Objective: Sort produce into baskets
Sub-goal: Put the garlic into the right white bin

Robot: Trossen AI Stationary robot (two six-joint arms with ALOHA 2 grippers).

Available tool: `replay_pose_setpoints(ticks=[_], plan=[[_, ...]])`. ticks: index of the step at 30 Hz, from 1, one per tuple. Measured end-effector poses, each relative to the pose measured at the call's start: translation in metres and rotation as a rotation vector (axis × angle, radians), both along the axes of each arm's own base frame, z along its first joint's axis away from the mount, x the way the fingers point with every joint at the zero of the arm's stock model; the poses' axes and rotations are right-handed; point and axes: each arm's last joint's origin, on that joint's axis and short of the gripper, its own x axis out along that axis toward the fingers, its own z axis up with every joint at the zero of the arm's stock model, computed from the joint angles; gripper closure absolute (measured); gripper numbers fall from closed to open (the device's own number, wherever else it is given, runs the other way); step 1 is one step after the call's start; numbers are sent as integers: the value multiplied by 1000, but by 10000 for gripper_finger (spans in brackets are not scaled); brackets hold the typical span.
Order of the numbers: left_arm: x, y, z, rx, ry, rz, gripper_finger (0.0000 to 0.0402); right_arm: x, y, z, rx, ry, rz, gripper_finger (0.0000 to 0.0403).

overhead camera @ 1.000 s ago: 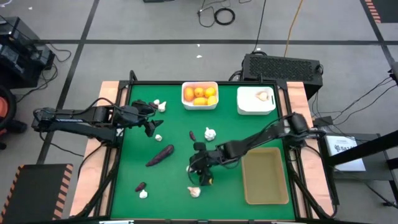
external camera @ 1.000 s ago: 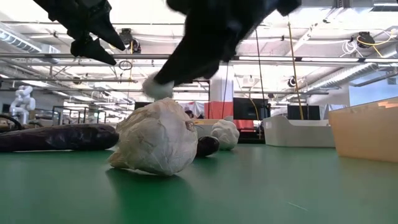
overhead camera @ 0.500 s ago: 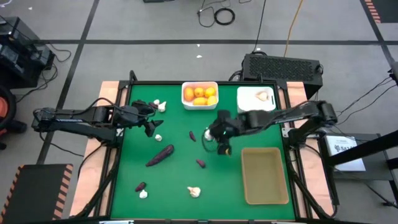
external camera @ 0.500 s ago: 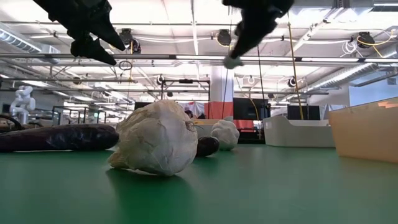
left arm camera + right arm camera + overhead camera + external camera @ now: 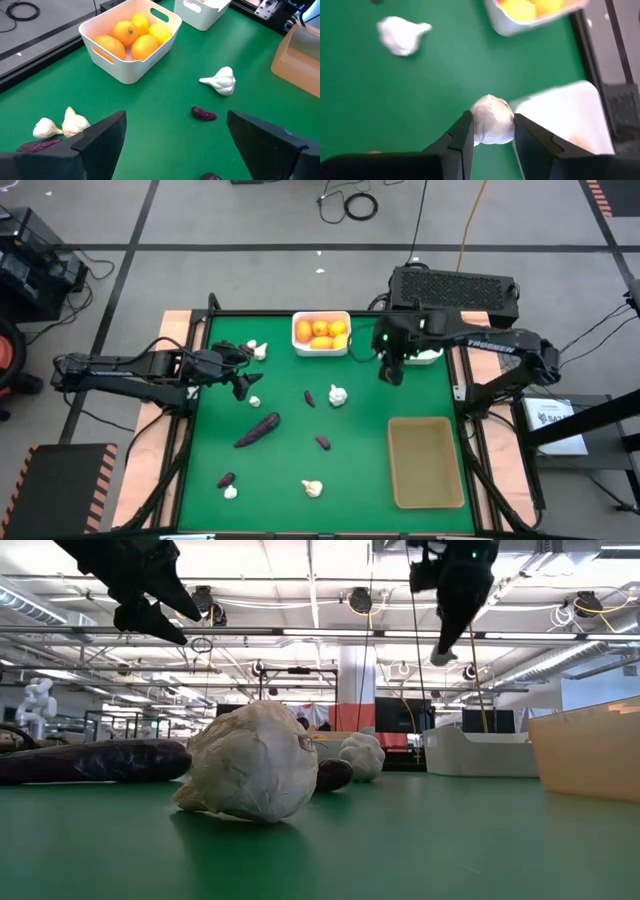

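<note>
The right pincer [image 5: 490, 131] is clenched on a white garlic bulb [image 5: 492, 120], held above the bench [image 5: 300, 430] in the upper right of the high view, at the near edge of the white bin [image 5: 428, 356] there. The other white bin [image 5: 321, 333], left of it, holds orange fruits [image 5: 322, 330]. The tan tray [image 5: 425, 463] lies lower right. The left pincer [image 5: 243, 375] hangs released at the left, near loose bulbs [image 5: 257, 349]. A long purple piece [image 5: 258, 429] lies mid-bench.
</note>
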Motion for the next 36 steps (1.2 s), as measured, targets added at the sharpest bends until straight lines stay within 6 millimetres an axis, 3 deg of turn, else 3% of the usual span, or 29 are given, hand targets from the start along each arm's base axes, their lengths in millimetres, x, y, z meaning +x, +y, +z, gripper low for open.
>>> replay_pose_setpoints(ticks=[12,18,24,30,36], plan=[[1,-6,-2,37,0,-29,52,-33,-85,-9,5,37,-308,291],[3,-11,-38,112,-33,28,52,-41,-112,-23,43,68,-449,291],[0,-10,-70,103,-124,43,52,-51,-133,-33,74,87,-560,267],[-5,-9,-84,104,-260,60,52,-59,-140,-33,77,81,-612,203],[-12,-8,-92,114,-270,50,52,-60,-141,-33,74,74,-617,149]])
